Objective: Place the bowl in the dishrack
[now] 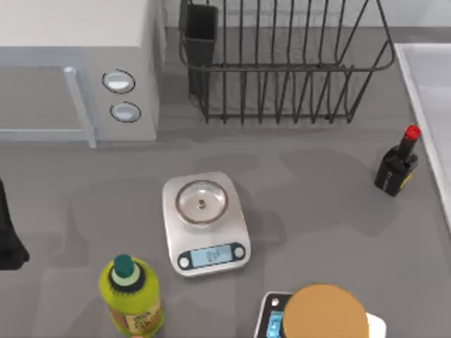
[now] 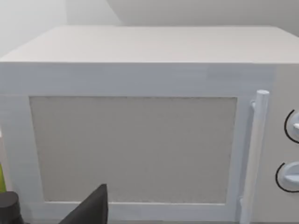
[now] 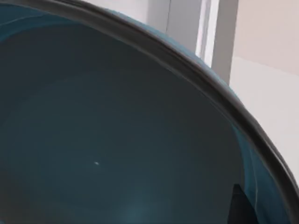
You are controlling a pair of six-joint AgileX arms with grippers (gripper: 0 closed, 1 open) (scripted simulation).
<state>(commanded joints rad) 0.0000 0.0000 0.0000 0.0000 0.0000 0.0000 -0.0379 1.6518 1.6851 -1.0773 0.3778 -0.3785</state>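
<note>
The grey surface is carrying the white microwave at the back left, and the black wire dishrack is standing beside it, with no bowl in it yet. The left arm is sitting parked at the left edge, facing the microwave. The bowl is looming right up against the right wrist camera, teal inside showing. The right end effector is gripping it. It's looking rigid, glazed, probably slippery and breakable, so pinching across the dark rim seems safest.
</note>
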